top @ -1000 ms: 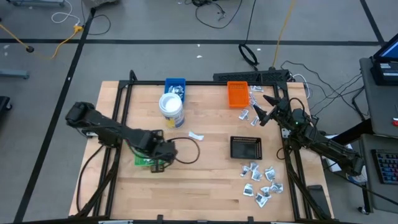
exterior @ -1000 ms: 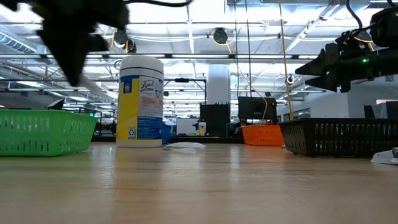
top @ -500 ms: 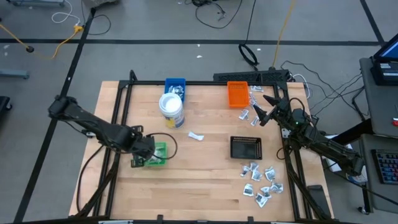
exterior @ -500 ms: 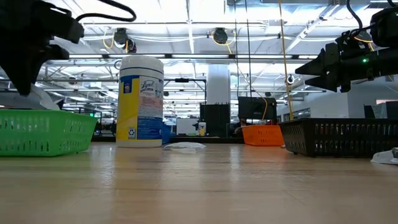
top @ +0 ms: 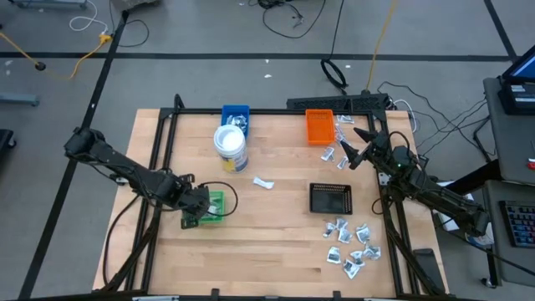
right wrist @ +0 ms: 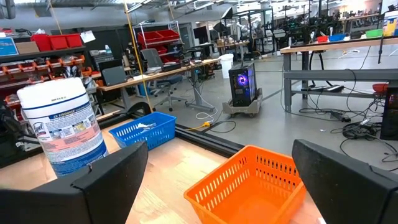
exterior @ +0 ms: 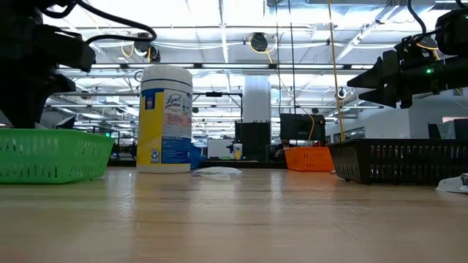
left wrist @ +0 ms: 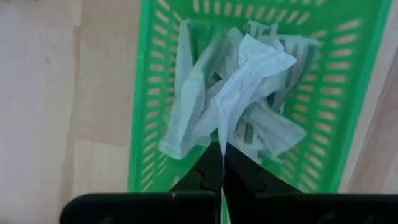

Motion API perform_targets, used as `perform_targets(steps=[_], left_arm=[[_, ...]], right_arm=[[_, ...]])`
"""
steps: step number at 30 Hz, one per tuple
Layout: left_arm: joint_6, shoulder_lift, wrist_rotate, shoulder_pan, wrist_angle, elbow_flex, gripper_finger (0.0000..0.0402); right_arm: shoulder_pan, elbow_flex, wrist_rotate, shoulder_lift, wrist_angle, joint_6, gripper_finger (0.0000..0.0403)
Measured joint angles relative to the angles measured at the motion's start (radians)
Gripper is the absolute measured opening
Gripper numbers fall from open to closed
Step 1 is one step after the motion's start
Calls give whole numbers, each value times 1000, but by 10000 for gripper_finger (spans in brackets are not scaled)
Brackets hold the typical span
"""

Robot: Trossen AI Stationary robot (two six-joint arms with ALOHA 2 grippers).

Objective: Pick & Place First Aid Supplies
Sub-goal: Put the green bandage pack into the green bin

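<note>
Left gripper (left wrist: pixel 222 163) has swung back over the green slatted plastic tray (left wrist: pixel 153 93), jaws pinched on a crumpled white paper packet (left wrist: pixel 245 81); release low, centred; right gripper (top: pixel 358 149) waits agape.

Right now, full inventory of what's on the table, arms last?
green tray: one, green, left part of table, holds pale packets
blue tray: one, blue, far edge
orange tray: one, orange, far edge, right of centre
black tray: one, black, right of centre
wipes tub: one, white with blue label, upright beside blue tray
loose packet: one, white, table centre
packet pile: many, white and silvery, near right corner
far packets: several, white, beside orange tray
left gripper: shut on a pale packet over the green tray
right gripper: open, raised near orange tray
</note>
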Motion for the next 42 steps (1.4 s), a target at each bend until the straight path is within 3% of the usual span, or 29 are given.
perform_targets(steps=[7, 14, 20, 26, 33, 42], left_arm=[[-45, 0, -3, 0, 6, -4, 60], [-73, 0, 8, 5, -62, 53, 180], [-49, 41, -84, 29, -112, 182, 251], [22, 168, -125, 58, -111, 313, 281], [225, 345, -118, 106, -111, 497, 299], [465, 589, 3, 171, -111, 770, 302]], right_arm=[[0, 0, 0, 0, 0, 0, 393], [0, 0, 0, 0, 0, 0, 393], [0, 0, 0, 0, 0, 0, 393], [0, 0, 0, 0, 0, 0, 393], [0, 0, 0, 0, 1, 0, 393], [0, 0, 0, 0, 1, 0, 393]])
